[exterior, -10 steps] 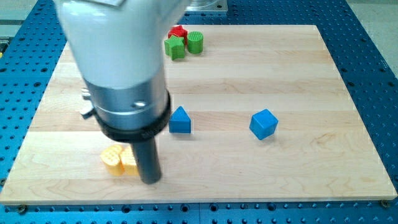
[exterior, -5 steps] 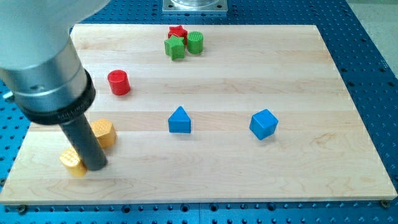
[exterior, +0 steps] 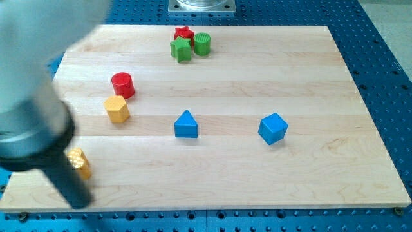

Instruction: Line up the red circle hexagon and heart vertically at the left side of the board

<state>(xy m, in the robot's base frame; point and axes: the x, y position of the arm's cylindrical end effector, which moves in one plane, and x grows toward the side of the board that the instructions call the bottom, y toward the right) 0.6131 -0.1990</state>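
The red circle (exterior: 122, 85) stands at the board's upper left. The yellow hexagon (exterior: 117, 109) sits just below it, almost touching. The yellow heart (exterior: 78, 162) lies near the lower left corner. My tip (exterior: 77, 203) is at the board's bottom left edge, just below the heart, and the blurred arm covers the left edge of the view.
A red star (exterior: 184, 32), a green star (exterior: 181, 48) and a green cylinder (exterior: 202, 44) cluster at the top middle. A blue triangle (exterior: 186, 124) and a blue cube (exterior: 272, 128) sit mid-board. The wooden board (exterior: 257, 174) lies on a blue perforated table.
My tip has swept left and down to the bottom left edge. The hexagon now sits just under the red circle, and the heart lies apart near the lower left corner.
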